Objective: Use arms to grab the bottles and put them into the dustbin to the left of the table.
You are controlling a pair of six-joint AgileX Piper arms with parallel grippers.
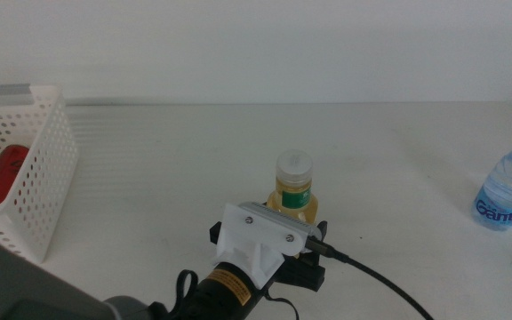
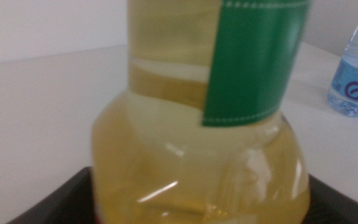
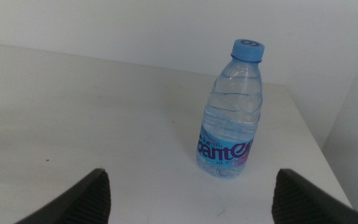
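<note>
The clear bottle of yellow liquid (image 1: pixel 293 188), with a white cap and green neck label, stands upright at the table's front centre. My left gripper (image 1: pixel 274 233) reaches in from the lower left, and its dark jaws stand open on both sides of that bottle's (image 2: pixel 197 155) lower body, not yet shut on it (image 2: pixel 201 190). The small blue-capped water bottle (image 1: pixel 509 187) stands upright near the table's right edge. In the right wrist view my right gripper (image 3: pixel 191 190) is open, a short way back from the water bottle (image 3: pixel 232 115). The white perforated dustbin (image 1: pixel 47 156) sits at the far left.
A red can (image 1: pixel 3 173) lies inside the dustbin. A black cable (image 1: pixel 380 280) trails from the left wrist across the table's front. The white table (image 1: pixel 176 160) ends just right of the water bottle.
</note>
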